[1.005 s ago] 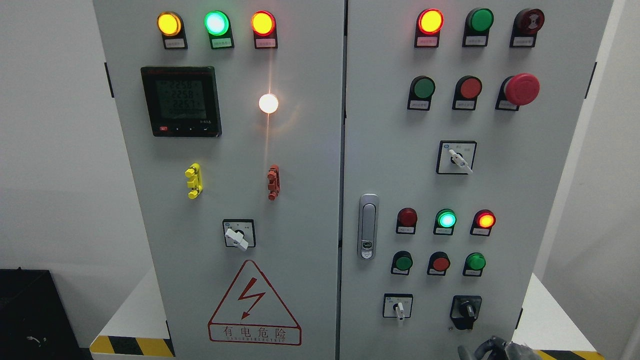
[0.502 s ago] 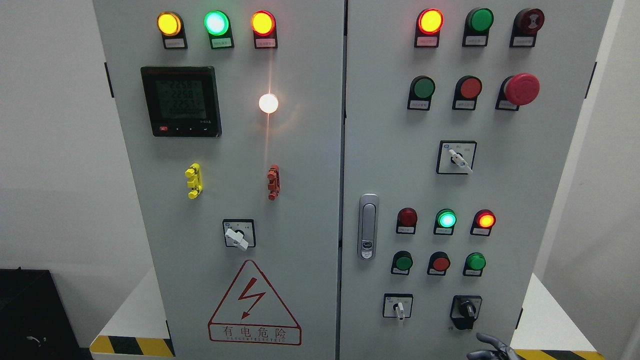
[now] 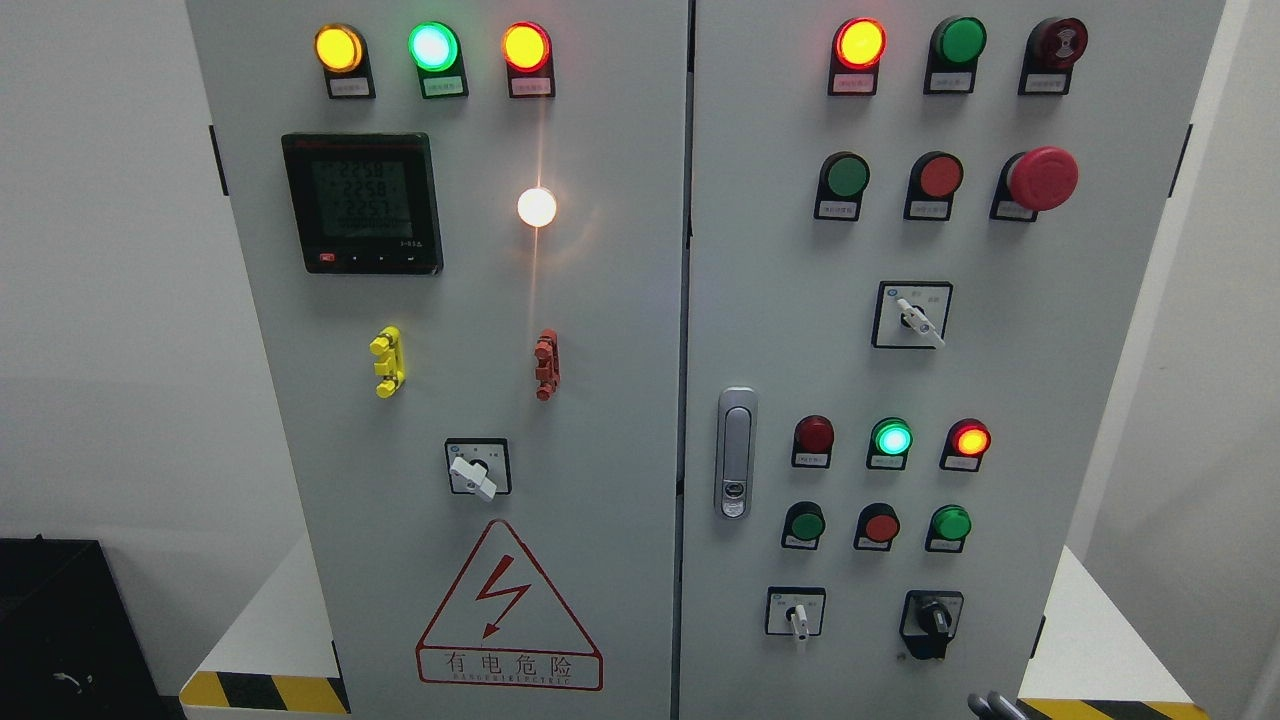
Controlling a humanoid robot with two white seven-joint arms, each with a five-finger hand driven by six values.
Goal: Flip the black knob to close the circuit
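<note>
Lowered since before, the right hand (image 3: pixel 992 704) shows only fingertips at five o'clock; its grip cannot be told. Black knob (image 3: pixel 933 620), judged stiff, is best pinched across its ridge.

Plain white wall (image 3: pixel 110 300) at 9 o'clock and white wall (image 3: pixel 1200 420) at 3 o'clock, evenly lit. White platform (image 3: pixel 270 620) at 7 o'clock, edged with yellow-black hazard stripe (image 3: pixel 262 692); matching platform surface (image 3: pixel 1100 640) at 5 o'clock. Black box (image 3: pixel 60 630) at 8 o'clock, lower corner.
</note>
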